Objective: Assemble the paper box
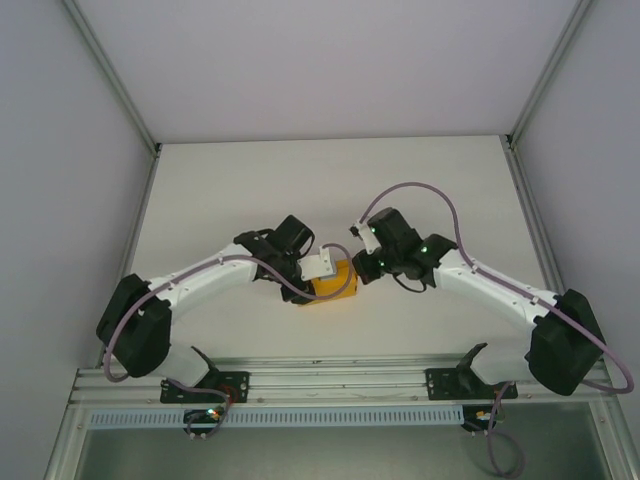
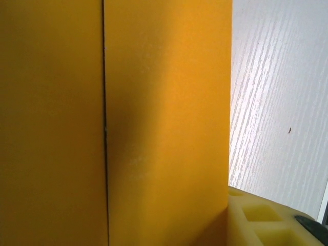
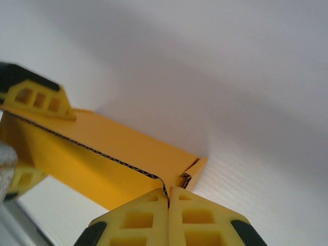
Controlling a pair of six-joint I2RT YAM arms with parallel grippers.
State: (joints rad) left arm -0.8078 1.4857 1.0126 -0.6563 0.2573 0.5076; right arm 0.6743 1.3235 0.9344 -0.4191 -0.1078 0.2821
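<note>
The paper box (image 1: 338, 284) is an orange-yellow card piece, partly folded, held just above the table between the two arms. My left gripper (image 1: 322, 268) is part open at its left end. In the left wrist view the card (image 2: 164, 113) fills most of the frame, with a seam down it and one yellow finger (image 2: 261, 218) against its lower right. My right gripper (image 3: 168, 192) is shut on a corrugated wall edge at a corner of the box (image 3: 118, 154). The left gripper's fingers (image 3: 36, 97) straddle the box's left end.
The white table (image 1: 330, 180) stretches back to the wall, with bare room behind and to both sides of the arms. An aluminium rail (image 1: 340, 385) with the arm bases runs along the near edge. Frame posts (image 1: 150, 150) stand at the back corners.
</note>
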